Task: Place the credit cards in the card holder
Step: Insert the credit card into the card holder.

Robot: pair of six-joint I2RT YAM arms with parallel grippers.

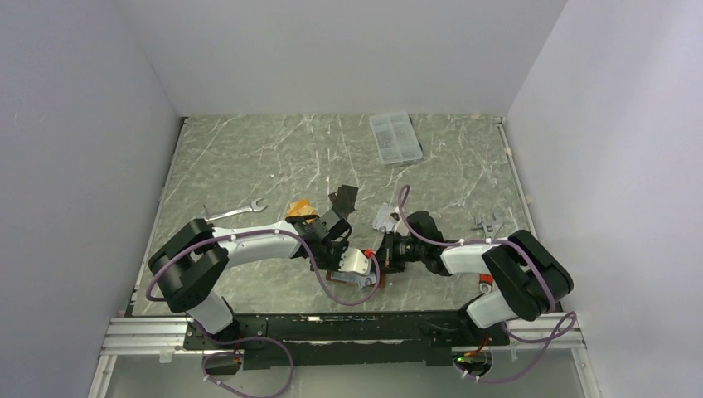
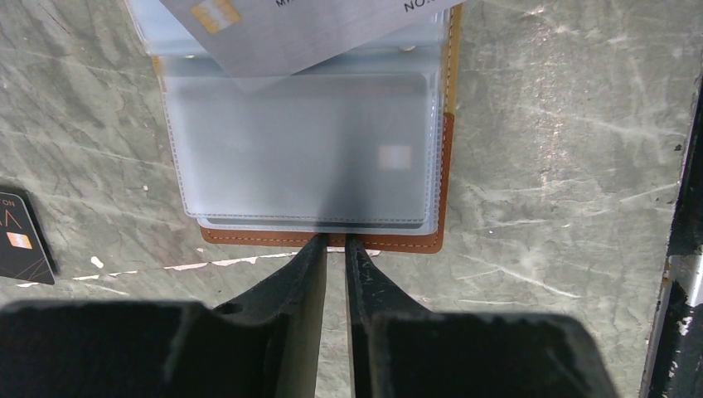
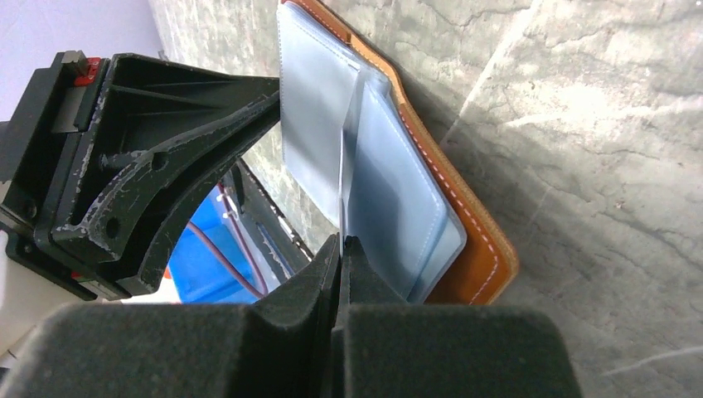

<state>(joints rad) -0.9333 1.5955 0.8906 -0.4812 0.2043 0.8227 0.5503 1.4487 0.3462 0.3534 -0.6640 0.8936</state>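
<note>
Right hand [image 3: 340,243] clenches the silver card [image 2: 315,33], skewed at a pocket of the holder [image 2: 249,236], open on the bench [image 2: 564,166]. Left hand [image 2: 333,243] sits nearly closed at the holder's edge; I cannot tell if it grips. The skewed card could jam or shove the holder.

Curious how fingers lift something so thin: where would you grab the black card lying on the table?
Probably across its two long edges, coming straight down from above. The black card lies flat on the table, so only its thin edges offer any hold.
</note>
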